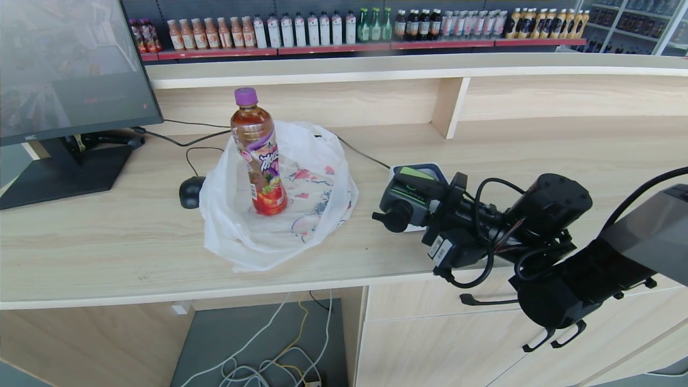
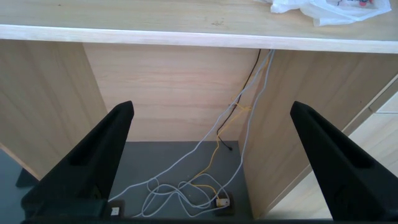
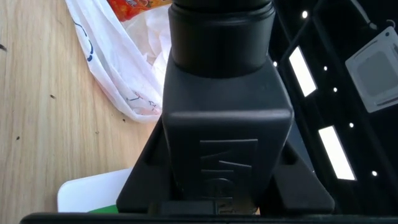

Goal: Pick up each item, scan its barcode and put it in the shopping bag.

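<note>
Bottle [image 1: 260, 156]: purple cap, amber drink, red-and-purple label. Upright inside the bag [image 1: 317, 183], near its left side, neck and cap clear above the rim.

Bag: white thin plastic with red and blue print, mouth spread wide, crumpled flat on the counter [image 1: 107, 242], roughly mid-counter. Near edge also seen in the left wrist view [image 2: 336, 9] and a fold in the right wrist view [image 3: 118, 68].

Right gripper [image 1: 424, 207]: to the right of the bag, just above the counter, closed around a black scanner [image 1: 411, 191] with a green patch on top; scanner head turned left toward the bag, apart from it. Scanner body close before the wrist camera [image 3: 224, 124].

White pad [image 1: 430, 171] with a blue border: on the counter under and behind the scanner.

Left gripper [image 2: 212, 109]: in front of the counter's near edge, facing the recess beneath it, black fingers [image 2: 93, 162] spread wide, holding nothing.

Mouse [image 1: 190, 192]: black, touching the bag's left edge.

Monitor [image 1: 64, 64]: far left on a black stand.

Cables [image 2: 186, 186]: white and yellow, loose on the floor in the recess.

Shelf [image 1: 349, 48]: far behind the counter, a row of drink bottles.
</note>
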Motion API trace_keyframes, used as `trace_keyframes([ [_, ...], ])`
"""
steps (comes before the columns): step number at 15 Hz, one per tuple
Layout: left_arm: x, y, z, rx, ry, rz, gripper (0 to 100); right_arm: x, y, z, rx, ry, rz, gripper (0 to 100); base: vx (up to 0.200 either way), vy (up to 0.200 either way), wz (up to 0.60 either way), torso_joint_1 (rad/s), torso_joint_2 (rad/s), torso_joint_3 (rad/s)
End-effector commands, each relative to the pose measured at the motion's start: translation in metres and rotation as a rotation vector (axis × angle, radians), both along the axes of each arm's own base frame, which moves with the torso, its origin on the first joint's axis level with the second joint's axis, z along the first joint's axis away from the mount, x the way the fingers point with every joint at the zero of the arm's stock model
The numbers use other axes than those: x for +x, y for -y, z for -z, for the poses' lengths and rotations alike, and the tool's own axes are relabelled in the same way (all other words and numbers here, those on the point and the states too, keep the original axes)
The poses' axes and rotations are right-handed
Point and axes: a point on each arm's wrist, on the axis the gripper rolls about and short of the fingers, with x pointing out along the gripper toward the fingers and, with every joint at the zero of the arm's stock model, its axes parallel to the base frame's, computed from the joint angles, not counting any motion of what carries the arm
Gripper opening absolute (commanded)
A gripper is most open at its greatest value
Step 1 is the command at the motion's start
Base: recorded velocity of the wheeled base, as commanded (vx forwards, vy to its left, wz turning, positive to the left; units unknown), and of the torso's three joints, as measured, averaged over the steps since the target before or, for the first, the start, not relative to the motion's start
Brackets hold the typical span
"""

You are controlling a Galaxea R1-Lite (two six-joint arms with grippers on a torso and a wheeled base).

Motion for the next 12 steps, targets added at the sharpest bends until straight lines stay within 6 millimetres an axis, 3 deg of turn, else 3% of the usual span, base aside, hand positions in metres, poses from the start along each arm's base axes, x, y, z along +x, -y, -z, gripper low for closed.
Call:
trace_keyframes([
  [1,0.0,0.0,0.0,0.0,0.0,-0.001,100,0.0008,-0.0007,0.0029,-0.004,-0.009,-0.001,0,0.0,0.0,0.0,0.0,0.0,0.0],
  [12,0.0,0.0,0.0,0.0,0.0,-0.001,100,0.0009,-0.0007,0.0039,-0.008,-0.007,0.0,0,0.0,0.0,0.0,0.0,0.0,0.0],
])
